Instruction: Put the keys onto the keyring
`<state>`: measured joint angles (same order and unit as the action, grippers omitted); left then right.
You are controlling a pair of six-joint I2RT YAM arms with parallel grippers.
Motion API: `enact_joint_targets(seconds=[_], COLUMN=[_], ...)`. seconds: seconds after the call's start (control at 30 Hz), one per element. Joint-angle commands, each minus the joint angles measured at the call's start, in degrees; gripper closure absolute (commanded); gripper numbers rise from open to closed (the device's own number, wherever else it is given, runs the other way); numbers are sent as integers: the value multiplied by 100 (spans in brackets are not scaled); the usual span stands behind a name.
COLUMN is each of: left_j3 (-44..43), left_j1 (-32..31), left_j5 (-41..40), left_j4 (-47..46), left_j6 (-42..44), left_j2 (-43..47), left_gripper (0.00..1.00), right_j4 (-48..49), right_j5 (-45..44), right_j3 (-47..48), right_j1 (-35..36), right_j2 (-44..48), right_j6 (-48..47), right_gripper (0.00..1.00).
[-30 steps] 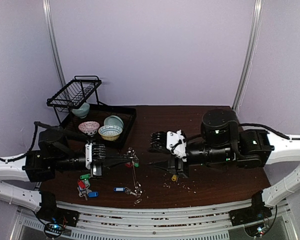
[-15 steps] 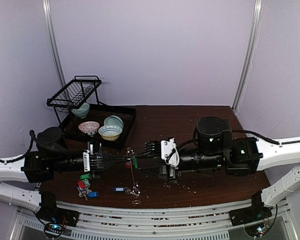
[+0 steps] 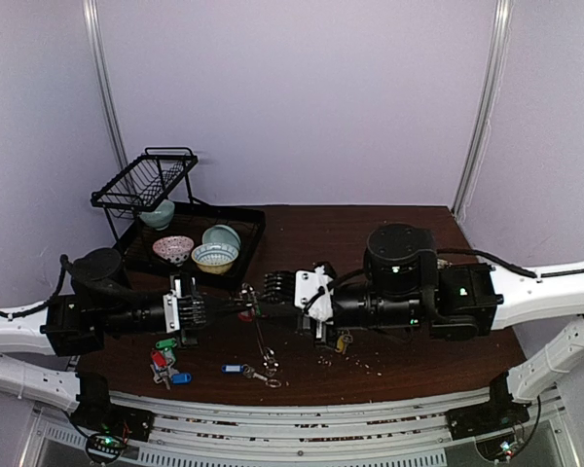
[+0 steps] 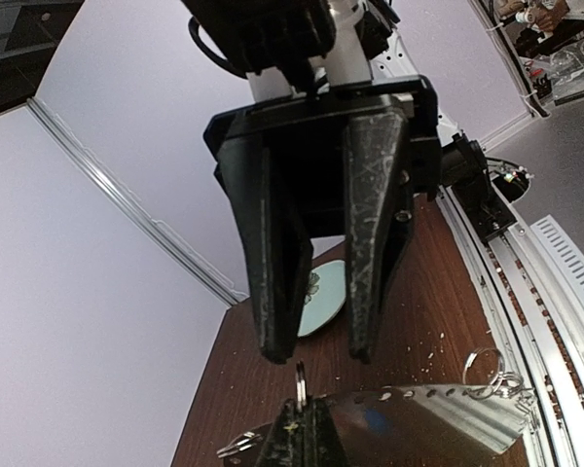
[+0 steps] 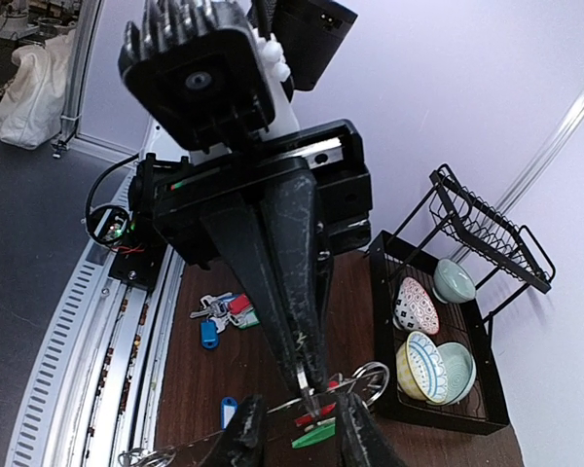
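Several keys [image 3: 165, 362] are lying loose and unthreaded on the near surface [image 3: 311, 384]. Beyond, the left end effector [image 4: 302, 438] is clenching the upright keyring [image 4: 428, 413], while the right end effector [image 4: 318, 355] is standing parted and empty.

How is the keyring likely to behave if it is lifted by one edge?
Probably stiff: the keyring looks like a flat metal band that holds its shape though the left claw pinches one spot. Likely light, being thin. Its loose wire rings would probably swing.
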<state>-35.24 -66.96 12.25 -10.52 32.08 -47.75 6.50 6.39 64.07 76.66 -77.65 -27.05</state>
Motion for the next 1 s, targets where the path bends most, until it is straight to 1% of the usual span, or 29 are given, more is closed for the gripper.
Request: enact_joint_targets(seconds=[0.0,0.17,0.27,0.33,0.43,0.7,0.77,0.9,0.97], left_j3=[31,35,39,59,61,55,53,57,53], left_j1=[-28,-28,-28,-28,-28,-29,-28,-28,-30], left_j5=[-76,-74,-64,-60,-38,-40,-8,1,10], left_j4=[-231,-231,-231,-231,-231,-231,-231,-231,-237], left_j6=[51,32,14,10,-4,-12,-16,-30,-60], left_j2=[104,147,183,204,221,240,239,253,269], left_gripper=[100,100,100,100,100,100,100,100,100], right_j4=[-60,-187,-505,-658,-745,-1131,-1187,-1302,-1297], right_j5=[-207,192,99,-56,-113,-148,-219,-215,-212], right_j3=[292,312,552,680,815,985,1036,1182,1180], right_j1=[20,19,17,24,21,17,23,23,18], right_j2=[59,150,-56,-179,-290,-411,-462,-562,-553], right_j6=[-179,-326,-345,-360,-410,-518,-506,-471,-469], right_gripper=[75,69,68,70,79,76,82,99,100])
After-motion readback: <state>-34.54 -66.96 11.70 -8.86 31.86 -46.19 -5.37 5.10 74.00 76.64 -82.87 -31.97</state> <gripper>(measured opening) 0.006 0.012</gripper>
